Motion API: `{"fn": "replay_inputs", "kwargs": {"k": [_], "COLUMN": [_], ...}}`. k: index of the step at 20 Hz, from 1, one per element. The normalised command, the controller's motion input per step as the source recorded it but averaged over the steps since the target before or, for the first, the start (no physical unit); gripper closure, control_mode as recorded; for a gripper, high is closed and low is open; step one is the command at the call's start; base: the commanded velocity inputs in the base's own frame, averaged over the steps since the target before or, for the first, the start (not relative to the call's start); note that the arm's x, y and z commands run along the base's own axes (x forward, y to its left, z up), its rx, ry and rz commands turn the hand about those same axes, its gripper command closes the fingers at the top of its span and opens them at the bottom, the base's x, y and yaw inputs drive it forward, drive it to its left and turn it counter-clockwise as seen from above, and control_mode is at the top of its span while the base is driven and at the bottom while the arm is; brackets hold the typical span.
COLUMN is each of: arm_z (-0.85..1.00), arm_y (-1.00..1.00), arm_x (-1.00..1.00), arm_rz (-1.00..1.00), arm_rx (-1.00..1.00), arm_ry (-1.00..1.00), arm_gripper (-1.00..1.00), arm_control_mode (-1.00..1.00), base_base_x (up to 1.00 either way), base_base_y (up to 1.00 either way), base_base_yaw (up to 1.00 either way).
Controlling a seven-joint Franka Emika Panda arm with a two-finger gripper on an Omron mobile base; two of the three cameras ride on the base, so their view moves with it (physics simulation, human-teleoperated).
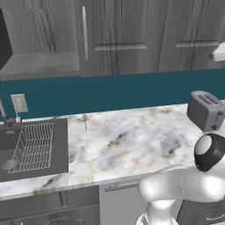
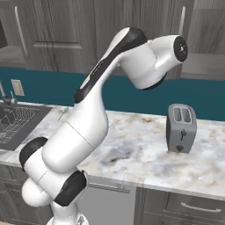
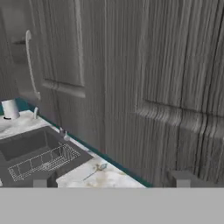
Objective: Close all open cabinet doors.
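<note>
The cabinet doors hang above the counter, over the teal backsplash. In the left base view the door with the silver handle sits flush with its neighbours, no gap or swing visible. Left of it, above the sink, the lower edge of a cabinet shows as a grey slab; that cabinet stands open. In the right base view the doors behind the arm look shut too, though the arm hides part of them. Far right above the toaster, a door with a handle seems closed, with an open cabinet compartment to its right.

Hand view: gripper faces a door panel close up, tips spread wide, nothing between them, not touching the door. Panel looks flush.

Judgement: the doors in front of the arm appear closed, task is not done; the cabinets beyond the sink side and far right still stand open.
</note>
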Motion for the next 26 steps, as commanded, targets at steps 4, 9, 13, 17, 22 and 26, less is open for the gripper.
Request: {"fn": "replay_inputs", "kwargs": {"k": [4,9,13,17,22,26], "arm_z": [-0.44,-0.28,0.02,0.16,0.14,0.13], "arm_y": [1.0,0.92,0.15,0.0,-0.08,-0.05], "arm_x": [-0.69,-0.59,-1.0,-1.0,-1.0,-0.77], "arm_rz": [0.0,-0.01,-0.12,-0.15,-0.06,0.0], "arm_rx": [-0.23,-0.16,-0.04,0.0,0.0,0.0], "arm_ry": [-0.18,-0.23,-0.33,-0.11,0.0,0.0], "arm_gripper": [-1.0,-1.0,-1.0,-1.0,-1.0,-1.0], "arm_control_mode": [-1.0,-1.0,-1.0,-1.0,-1.0,-1.0], "base_base_x": [0.0,0.0,0.0,0.0,0.0,0.0], "base_base_y": [0.0,0.0,0.0,0.0,0.0,0.0], "base_base_yaw": [0.0,0.0,0.0,0.0,0.0,0.0]}}
